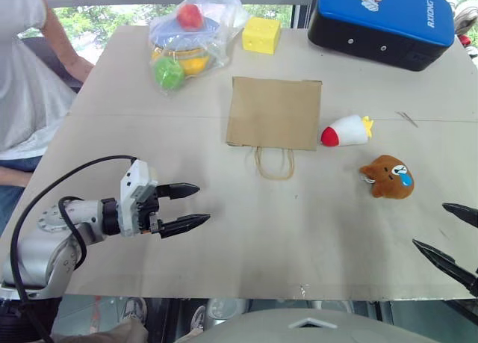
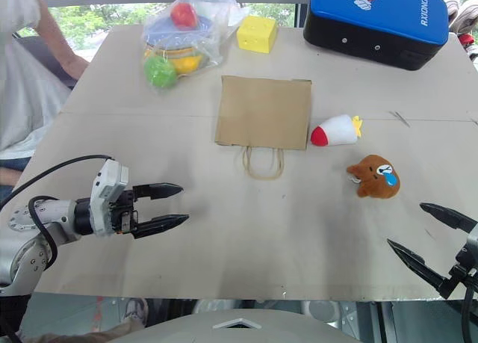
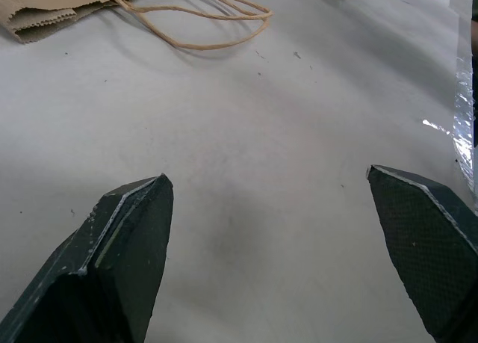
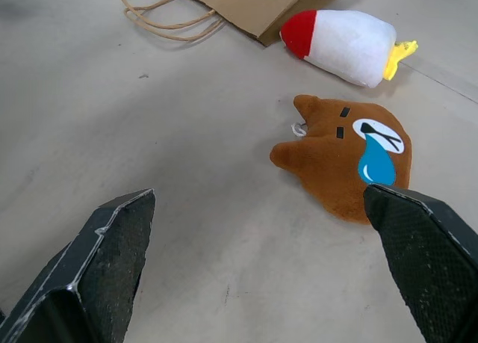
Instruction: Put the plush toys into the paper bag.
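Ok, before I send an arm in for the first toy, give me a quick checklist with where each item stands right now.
1. Left gripper empty, fingers apart: ok.
2. Right gripper empty, fingers apart: ok.
3. Both plush toys free on the table: ok. The white cone lies beside the paper bag's right edge; the brown bear head lies apart, nearer the right gripper.
4. Paper bag open to receive a toy: not ok. It lies flat, its handles pointing toward the robot.
5. Path from right gripper to bear head unobstructed: ok.
6. Person at the table's left edge out of the arms' way: ok for the right arm, cannot tell for the left.
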`<control>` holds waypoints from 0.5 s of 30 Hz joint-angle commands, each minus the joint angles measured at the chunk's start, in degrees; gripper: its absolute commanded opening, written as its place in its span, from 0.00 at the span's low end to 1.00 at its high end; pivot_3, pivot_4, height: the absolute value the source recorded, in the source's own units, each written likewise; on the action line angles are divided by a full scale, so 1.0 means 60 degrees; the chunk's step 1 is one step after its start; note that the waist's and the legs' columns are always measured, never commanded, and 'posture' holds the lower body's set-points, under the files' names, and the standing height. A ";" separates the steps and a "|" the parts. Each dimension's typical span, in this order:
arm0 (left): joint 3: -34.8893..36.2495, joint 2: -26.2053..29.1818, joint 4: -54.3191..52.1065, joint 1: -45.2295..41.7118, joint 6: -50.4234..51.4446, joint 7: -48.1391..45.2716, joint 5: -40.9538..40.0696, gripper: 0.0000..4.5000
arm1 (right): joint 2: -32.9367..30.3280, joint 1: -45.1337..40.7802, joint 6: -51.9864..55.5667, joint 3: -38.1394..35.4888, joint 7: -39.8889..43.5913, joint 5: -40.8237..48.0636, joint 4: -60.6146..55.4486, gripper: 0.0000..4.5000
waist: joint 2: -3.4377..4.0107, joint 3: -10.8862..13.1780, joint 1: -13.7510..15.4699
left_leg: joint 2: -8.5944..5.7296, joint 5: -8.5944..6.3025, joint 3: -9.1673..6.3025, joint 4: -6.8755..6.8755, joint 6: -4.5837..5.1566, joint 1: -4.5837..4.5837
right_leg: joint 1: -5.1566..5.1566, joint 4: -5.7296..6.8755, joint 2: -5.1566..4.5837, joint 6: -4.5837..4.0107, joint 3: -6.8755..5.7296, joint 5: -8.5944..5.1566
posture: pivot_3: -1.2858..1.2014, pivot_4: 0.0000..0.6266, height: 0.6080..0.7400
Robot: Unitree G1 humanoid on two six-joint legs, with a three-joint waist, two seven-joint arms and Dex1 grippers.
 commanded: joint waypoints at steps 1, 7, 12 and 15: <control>-0.0093 -0.0020 -0.0197 -0.0589 -0.0309 -0.0005 0.0115 1.00 | -0.0102 -0.0463 -0.0197 0.0264 -0.0268 0.0083 -0.0148 0.98 | 0.0000 0.0000 -0.0001 | 0.0000 0.0000 0.0000 0.0000 0.0000 0.0000 | 0.0000 0.0000 0.0000 0.0000 0.0000 0.0000 | 0.52 0.24 1.00; -0.2008 -0.0429 0.0150 -0.3289 -0.1192 0.0076 0.1561 1.00 | 0.0131 -0.1502 -0.0336 0.1485 -0.1003 0.0094 -0.0846 0.98 | -0.0015 -0.0004 0.0013 | -0.0016 0.0002 -0.0005 0.0020 -0.0002 0.0009 | 0.0014 0.0016 0.0009 -0.0033 -0.0006 0.0023 | 0.52 0.24 1.00; -0.4306 -0.1168 0.2006 -0.5762 -0.3293 -0.0730 0.3805 1.00 | 0.0128 -0.1472 -0.0207 0.1985 -0.1249 0.0306 -0.1544 0.98 | -0.0014 -0.0004 0.0039 | -0.0032 0.0003 -0.0024 0.0016 -0.0003 0.0001 | 0.0014 0.0016 0.0018 -0.0032 -0.0014 0.0025 | 0.52 0.24 1.00; -0.5151 -0.1714 0.3635 -0.6752 -0.5009 -0.0992 0.4910 1.00 | 0.0220 -0.1149 -0.0282 0.2200 -0.1376 0.0098 -0.1840 0.98 | -0.0018 -0.0004 -0.0012 | -0.0042 0.0003 -0.0013 0.0017 -0.0001 0.0008 | 0.0021 0.0014 0.0019 -0.0025 0.0000 0.0030 | 0.52 0.24 1.00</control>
